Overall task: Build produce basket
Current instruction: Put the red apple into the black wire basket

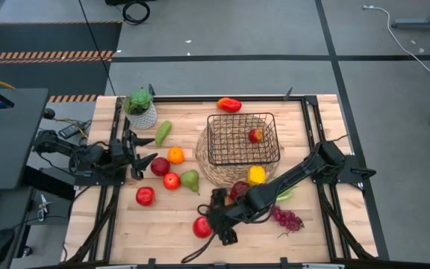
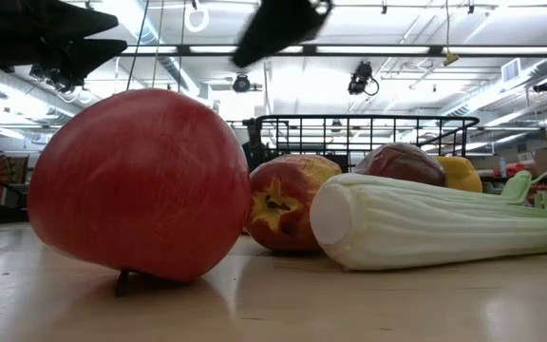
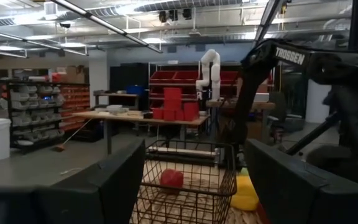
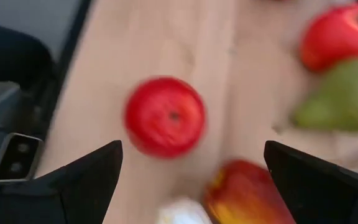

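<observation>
The black wire basket (image 1: 243, 138) stands on a round woven mat (image 1: 204, 168) and holds one red fruit (image 1: 255, 135). My right gripper (image 1: 216, 217) is open and empty above the table's near middle. It hangs over a red-yellow apple (image 4: 247, 190) and the celery's cut end (image 2: 335, 217), beside a red apple (image 1: 202, 227). Its wrist view looks at that same red apple (image 4: 165, 116). My left gripper (image 1: 142, 149) is open and empty at the table's left, facing the basket (image 3: 185, 180). An orange (image 1: 175, 155), apples (image 1: 160, 167) and a green pear (image 1: 190, 180) lie on the table.
A potted plant (image 1: 140, 108) stands at the far left, and a green fruit (image 1: 163, 132) lies beside it. A red pepper (image 1: 229, 104) lies behind the basket and a yellow pepper (image 1: 256, 175) lies in front of it. Purple grapes (image 1: 287, 219) lie at the near right.
</observation>
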`<state>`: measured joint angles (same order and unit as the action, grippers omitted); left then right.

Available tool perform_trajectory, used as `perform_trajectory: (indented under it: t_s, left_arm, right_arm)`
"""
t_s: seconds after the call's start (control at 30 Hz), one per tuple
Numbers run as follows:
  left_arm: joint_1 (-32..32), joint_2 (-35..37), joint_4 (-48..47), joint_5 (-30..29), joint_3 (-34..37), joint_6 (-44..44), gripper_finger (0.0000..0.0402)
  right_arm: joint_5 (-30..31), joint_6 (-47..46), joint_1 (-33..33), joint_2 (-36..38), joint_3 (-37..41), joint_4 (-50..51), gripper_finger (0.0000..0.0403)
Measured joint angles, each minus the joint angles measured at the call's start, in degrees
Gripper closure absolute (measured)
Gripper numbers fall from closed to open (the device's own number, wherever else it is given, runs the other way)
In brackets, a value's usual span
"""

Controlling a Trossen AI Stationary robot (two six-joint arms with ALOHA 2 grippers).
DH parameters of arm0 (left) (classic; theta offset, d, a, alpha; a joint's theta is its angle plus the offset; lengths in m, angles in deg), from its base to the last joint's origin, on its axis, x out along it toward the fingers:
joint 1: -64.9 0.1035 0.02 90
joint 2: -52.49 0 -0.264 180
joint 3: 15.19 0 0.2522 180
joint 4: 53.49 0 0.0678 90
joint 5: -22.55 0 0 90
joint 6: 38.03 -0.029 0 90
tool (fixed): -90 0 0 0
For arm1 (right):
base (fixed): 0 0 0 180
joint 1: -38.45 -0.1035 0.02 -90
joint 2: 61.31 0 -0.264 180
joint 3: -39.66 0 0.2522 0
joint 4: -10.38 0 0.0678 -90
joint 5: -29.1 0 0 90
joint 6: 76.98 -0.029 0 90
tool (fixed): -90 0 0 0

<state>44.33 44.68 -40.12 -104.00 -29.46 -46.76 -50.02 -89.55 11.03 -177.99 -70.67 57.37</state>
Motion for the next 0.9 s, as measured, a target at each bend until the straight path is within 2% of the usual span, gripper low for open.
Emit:
perform_trajectory:
  t_s: [0.13,0.43,0.63,0.9]
  left_arm:
    - [0.0,-0.03,-0.01,0.21,0.02,0.19,0.0121]
    - [0.0,-0.03,0.03,0.32,0.04,0.18,0.012]
    - [0.0,-0.05,0.0,0.33,0.04,0.18,0.012]
    - [0.13,-0.07,-0.68,0.35,0.07,0.27,0.012]
  right_arm:
    - [-4.31,3.76,0.4,-1.95,-0.03,-7.23,0.0005]
    - [-7.67,12.67,0.52,-8.08,-0.02,-18.66,0.0005]
    - [-6.74,12.91,1.77,-9.04,0.0,-18.28,0.0005]
    - [-10.04,12.68,3.41,-11.91,0.13,-17.04,0.0009]
